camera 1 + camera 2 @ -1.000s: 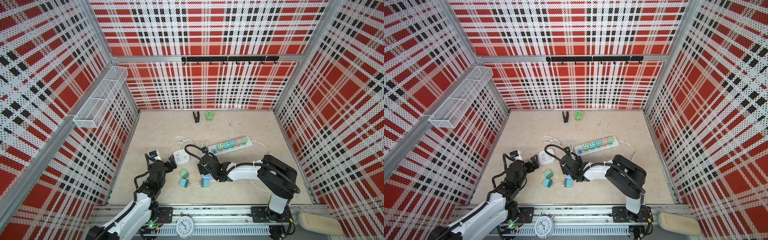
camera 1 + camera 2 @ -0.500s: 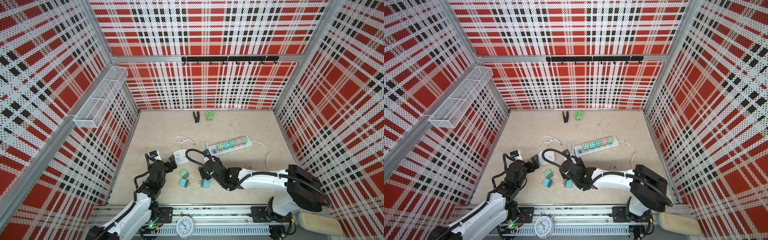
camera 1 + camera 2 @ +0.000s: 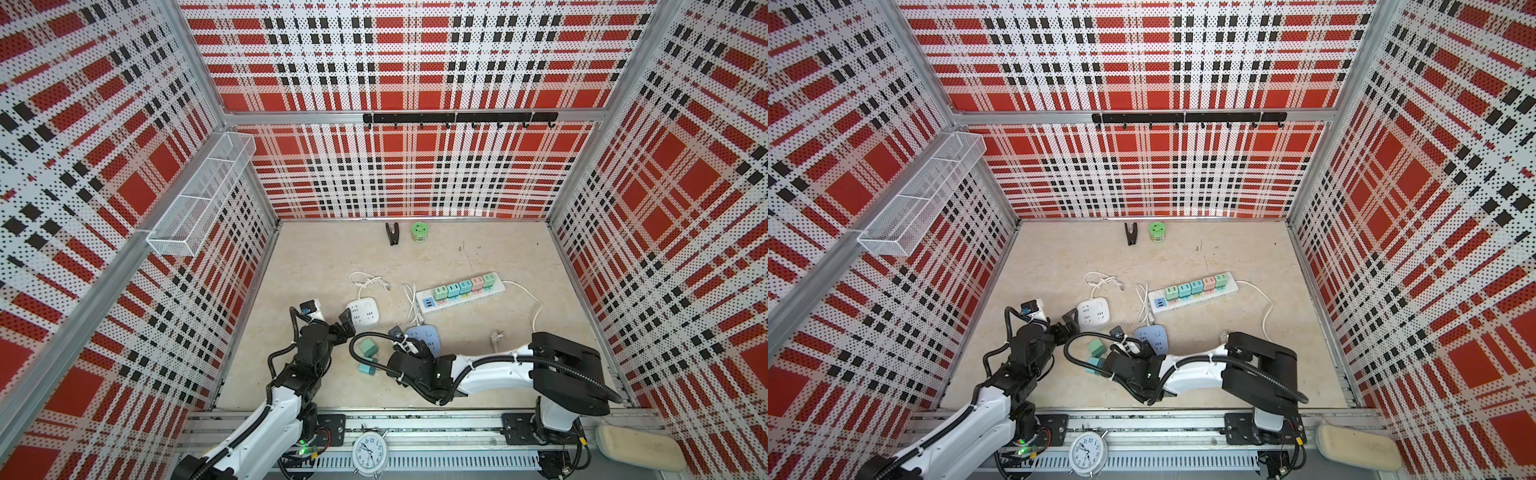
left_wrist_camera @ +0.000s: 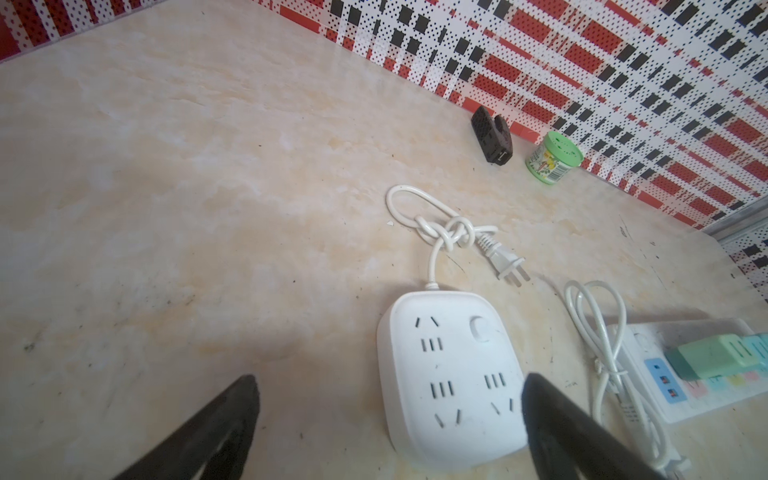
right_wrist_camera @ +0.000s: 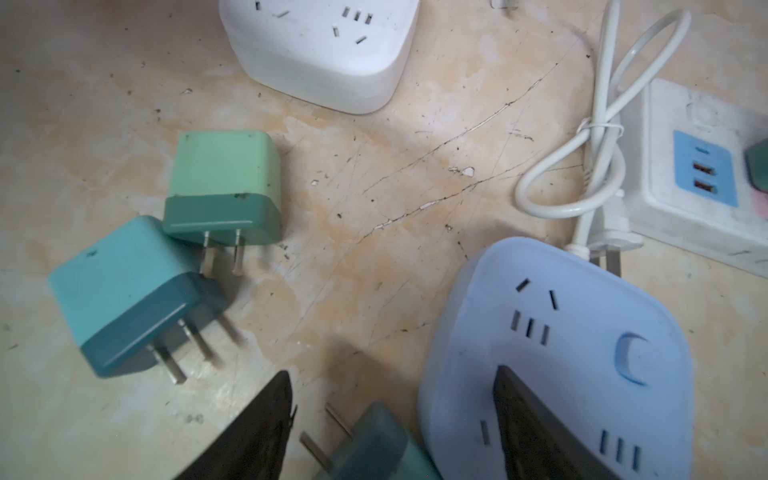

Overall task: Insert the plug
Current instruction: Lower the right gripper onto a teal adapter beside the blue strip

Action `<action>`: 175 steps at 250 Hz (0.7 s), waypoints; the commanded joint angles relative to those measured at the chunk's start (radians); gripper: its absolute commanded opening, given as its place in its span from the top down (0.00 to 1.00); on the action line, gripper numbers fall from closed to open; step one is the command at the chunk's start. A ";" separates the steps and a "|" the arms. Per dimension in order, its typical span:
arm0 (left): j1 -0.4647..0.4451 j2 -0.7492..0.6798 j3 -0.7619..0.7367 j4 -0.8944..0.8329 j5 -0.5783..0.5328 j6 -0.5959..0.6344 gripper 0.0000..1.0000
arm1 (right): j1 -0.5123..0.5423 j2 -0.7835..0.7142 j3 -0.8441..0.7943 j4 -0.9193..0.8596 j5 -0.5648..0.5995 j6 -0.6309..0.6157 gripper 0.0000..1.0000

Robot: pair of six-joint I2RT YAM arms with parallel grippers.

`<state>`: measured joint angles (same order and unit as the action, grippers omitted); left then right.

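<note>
Scratched marble-look tabletop [image 5: 374,187], boxy teal plug [image 5: 137,291], rounded blue socket [image 5: 561,324]

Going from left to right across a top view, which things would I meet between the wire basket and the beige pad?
wire basket → white square socket → black clip → green can → beige pad

Bright, even light; soft shadows; barrel distortion at edges (both top views); right-wrist foreground blurred.
</note>
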<state>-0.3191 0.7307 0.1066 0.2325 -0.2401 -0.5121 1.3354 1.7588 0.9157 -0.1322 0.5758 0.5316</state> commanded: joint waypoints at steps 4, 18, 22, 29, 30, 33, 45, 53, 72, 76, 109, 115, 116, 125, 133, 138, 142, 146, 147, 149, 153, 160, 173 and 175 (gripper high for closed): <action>0.009 -0.012 0.012 0.035 0.002 0.001 0.01 | 0.005 0.036 0.067 -0.070 0.068 0.036 0.23; 0.009 -0.016 0.011 0.036 0.002 -0.001 0.01 | 0.005 0.049 0.081 -0.093 0.070 0.036 0.23; 0.009 -0.017 0.009 0.036 0.003 -0.002 0.01 | 0.005 0.052 0.085 -0.100 0.070 0.037 0.23; 0.009 -0.018 0.008 0.037 0.003 -0.001 0.01 | 0.005 0.056 0.091 -0.118 0.070 0.037 0.23; 0.009 -0.019 0.008 0.037 0.004 0.000 0.01 | 0.005 0.057 0.091 -0.121 0.070 0.037 0.23; 0.009 -0.019 0.010 0.037 0.003 0.000 0.01 | 0.005 0.059 0.093 -0.129 0.072 0.037 0.24; 0.009 -0.020 0.008 0.039 0.004 0.000 0.01 | 0.007 0.059 0.092 -0.154 0.078 0.045 0.24; 0.009 -0.020 0.007 0.040 0.004 0.000 0.01 | 0.007 0.056 0.086 -0.160 0.081 0.049 0.24; 0.009 -0.020 0.007 0.041 0.005 0.002 0.01 | 0.007 0.051 0.067 -0.177 0.088 0.058 0.24; 0.009 -0.020 0.006 0.043 0.004 0.004 0.01 | 0.007 0.050 0.064 -0.184 0.092 0.061 0.24; 0.009 -0.020 0.005 0.044 0.003 0.003 0.01 | 0.017 0.039 0.056 -0.238 0.124 0.078 0.24; 0.009 -0.020 0.006 0.044 0.001 0.003 0.01 | 0.020 0.035 0.055 -0.246 0.129 0.079 0.24; 0.009 -0.020 0.007 0.045 0.001 0.003 0.01 | 0.021 0.035 0.054 -0.247 0.130 0.079 0.24; 0.009 -0.019 0.006 0.045 -0.001 0.002 0.01 | 0.026 0.027 0.051 -0.254 0.131 0.084 0.24; 0.009 -0.018 0.005 0.045 -0.001 0.001 0.01 | 0.030 0.020 0.046 -0.256 0.128 0.088 0.23; 0.009 -0.019 0.006 0.045 0.000 0.000 0.01 | 0.033 0.017 0.043 -0.256 0.127 0.089 0.23; 0.009 -0.019 0.006 0.044 0.001 0.001 0.01 | 0.034 0.012 0.040 -0.256 0.124 0.091 0.23; 0.009 -0.019 0.005 0.046 0.001 0.001 0.01 | 0.037 0.011 0.037 -0.257 0.120 0.092 0.23; 0.009 -0.019 0.005 0.045 0.001 0.001 0.01 | 0.037 0.010 0.036 -0.257 0.120 0.092 0.23; 0.009 -0.020 0.006 0.045 0.001 0.001 0.01 | 0.038 0.008 0.034 -0.257 0.119 0.093 0.23; 0.009 -0.019 0.005 0.046 0.001 0.001 0.01 | 0.041 0.006 0.033 -0.260 0.120 0.096 0.23; 0.009 -0.019 0.007 0.046 0.001 0.000 0.01 | 0.046 -0.001 0.027 -0.265 0.122 0.102 0.23; 0.009 -0.019 0.006 0.047 0.004 0.001 0.00 | 0.055 -0.006 0.021 -0.278 0.124 0.115 0.22; 0.009 -0.019 0.006 0.047 0.003 0.001 0.01 | 0.057 -0.008 0.020 -0.280 0.124 0.119 0.22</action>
<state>-0.3191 0.7197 0.1066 0.2474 -0.2382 -0.5114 1.3697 1.7927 0.9649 -0.3531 0.6872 0.5991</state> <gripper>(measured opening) 0.993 0.774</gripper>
